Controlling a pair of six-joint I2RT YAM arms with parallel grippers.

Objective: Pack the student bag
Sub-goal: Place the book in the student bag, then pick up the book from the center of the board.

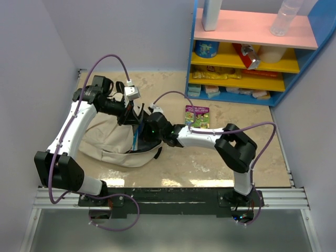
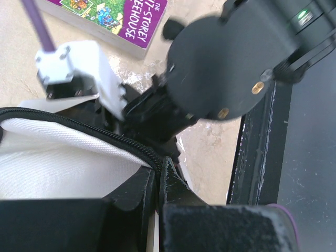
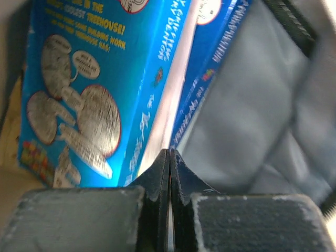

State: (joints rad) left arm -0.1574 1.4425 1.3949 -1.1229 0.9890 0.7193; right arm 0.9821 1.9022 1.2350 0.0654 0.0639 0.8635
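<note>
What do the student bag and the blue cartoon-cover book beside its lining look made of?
The student bag: soft beige fabric, matte, sagging in folds; its grey lining looks like smooth synthetic cloth. The blue book: paper with a glossy printed cover, judging by the sheen.

The student bag (image 1: 113, 144) lies on the table (image 1: 210, 163), left of centre in the top view. A loose book (image 1: 197, 116) lies on the table to its right, apart from it. A shelf unit (image 1: 247, 52) stands in the upper right, behind that book. Two more books (image 3: 94, 79) sit side by side inside the bag.
</note>
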